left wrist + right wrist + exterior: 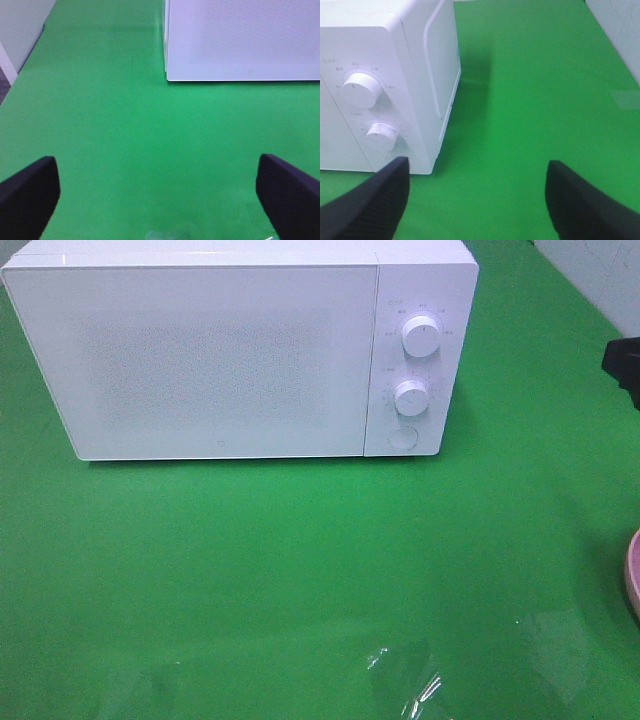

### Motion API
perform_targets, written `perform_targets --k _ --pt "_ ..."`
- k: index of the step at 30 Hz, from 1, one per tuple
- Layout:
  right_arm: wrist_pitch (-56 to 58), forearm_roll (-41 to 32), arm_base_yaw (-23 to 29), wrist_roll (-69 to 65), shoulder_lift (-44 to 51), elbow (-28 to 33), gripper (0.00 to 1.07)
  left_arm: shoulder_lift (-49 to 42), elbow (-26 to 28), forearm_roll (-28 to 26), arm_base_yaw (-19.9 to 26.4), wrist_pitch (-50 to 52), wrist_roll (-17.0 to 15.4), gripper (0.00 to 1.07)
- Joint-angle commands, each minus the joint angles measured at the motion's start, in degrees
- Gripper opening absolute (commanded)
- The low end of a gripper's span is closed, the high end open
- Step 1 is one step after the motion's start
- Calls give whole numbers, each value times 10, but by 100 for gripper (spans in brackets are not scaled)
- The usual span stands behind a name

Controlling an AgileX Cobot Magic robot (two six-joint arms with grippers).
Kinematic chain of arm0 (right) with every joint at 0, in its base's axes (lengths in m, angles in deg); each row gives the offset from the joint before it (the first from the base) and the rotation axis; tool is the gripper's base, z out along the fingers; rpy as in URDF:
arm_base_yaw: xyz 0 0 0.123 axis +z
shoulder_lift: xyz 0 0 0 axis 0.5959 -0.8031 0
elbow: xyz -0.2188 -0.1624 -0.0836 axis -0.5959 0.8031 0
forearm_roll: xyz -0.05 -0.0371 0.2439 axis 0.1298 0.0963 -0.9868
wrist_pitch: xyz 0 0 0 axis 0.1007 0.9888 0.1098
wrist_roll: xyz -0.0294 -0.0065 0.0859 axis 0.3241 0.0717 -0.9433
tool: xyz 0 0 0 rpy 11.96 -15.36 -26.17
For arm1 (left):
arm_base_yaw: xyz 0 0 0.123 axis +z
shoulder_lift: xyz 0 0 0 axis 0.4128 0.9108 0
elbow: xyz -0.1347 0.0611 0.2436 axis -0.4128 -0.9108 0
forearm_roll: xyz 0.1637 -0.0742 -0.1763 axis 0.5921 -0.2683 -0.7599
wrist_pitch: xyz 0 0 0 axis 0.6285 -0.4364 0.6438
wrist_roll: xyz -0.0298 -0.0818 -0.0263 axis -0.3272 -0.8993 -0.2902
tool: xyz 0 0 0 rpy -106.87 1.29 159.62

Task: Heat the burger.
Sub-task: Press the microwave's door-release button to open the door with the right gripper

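The white microwave (220, 360) stands shut on the green tabletop (300, 580). The left gripper (160, 200) hangs before its door, jaws wide and empty. The right gripper (477, 205), likewise spread with nothing between, hovers off its dial-side corner. The burger is out of sight; only a pink plate rim (634, 575) shows, right of the microwave.

High camera looks down on the microwave (220, 360); both wrist cameras share it, low.

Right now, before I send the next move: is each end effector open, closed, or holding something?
Left end effector: open, holding nothing.
Right end effector: open, holding nothing.
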Motion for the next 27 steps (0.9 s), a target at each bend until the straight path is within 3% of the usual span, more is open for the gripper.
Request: perform_targets --k 1,5,15,20,24,27 --pt "-57 1 -5 11 -19 14 73 -13 -2 -3 2 6 1 100" --pt "-183 -40 -3 52 -70 50 73 -13 -2 -3 2 6 1 100" --pt "-289 -163 13 141 -98 89 73 -13 -2 -3 2 6 1 100" --pt "-333 -259 84 218 -120 98 73 -13 -2 -3 2 6 1 100" --pt "-394 -358 170 281 -155 97 73 -13 -2 -3 2 6 1 100" --pt "-421 -390 201 296 -171 97 73 -13 -2 -3 2 6 1 100"
